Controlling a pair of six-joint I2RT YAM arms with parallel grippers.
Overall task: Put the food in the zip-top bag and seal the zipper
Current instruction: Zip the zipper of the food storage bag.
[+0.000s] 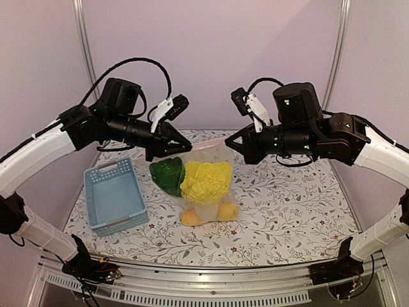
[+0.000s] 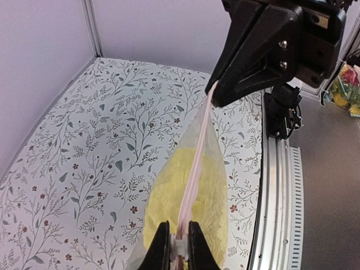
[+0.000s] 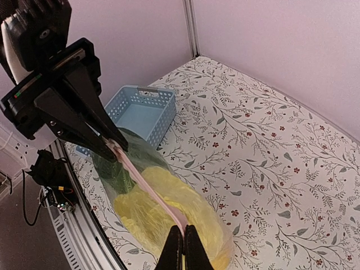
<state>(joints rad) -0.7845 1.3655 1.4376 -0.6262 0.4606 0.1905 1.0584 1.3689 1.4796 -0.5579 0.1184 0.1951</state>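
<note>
The clear zip-top bag [image 1: 204, 192] hangs above the table with the food inside: pale-yellow napa cabbage [image 1: 206, 180], dark-green bok choy [image 1: 167, 174], a round yellow fruit [image 1: 227, 209] and an orange fruit [image 1: 190, 217]. Its pink zipper strip [image 2: 197, 163] is stretched taut between both grippers. My left gripper [image 1: 181, 148] is shut on the strip short of its left end, seen in the left wrist view [image 2: 179, 244]. My right gripper [image 1: 228, 142] is shut on the right end, seen in the right wrist view [image 3: 184, 242]. The cabbage [image 3: 154, 211] and bok choy [image 3: 112, 169] show below the strip.
A light-blue slotted basket [image 1: 115, 195] stands on the floral tablecloth left of the bag, also in the right wrist view [image 3: 140, 112]. The table's metal front rail [image 1: 211, 281] runs along the near edge. Pale walls close the back and sides.
</note>
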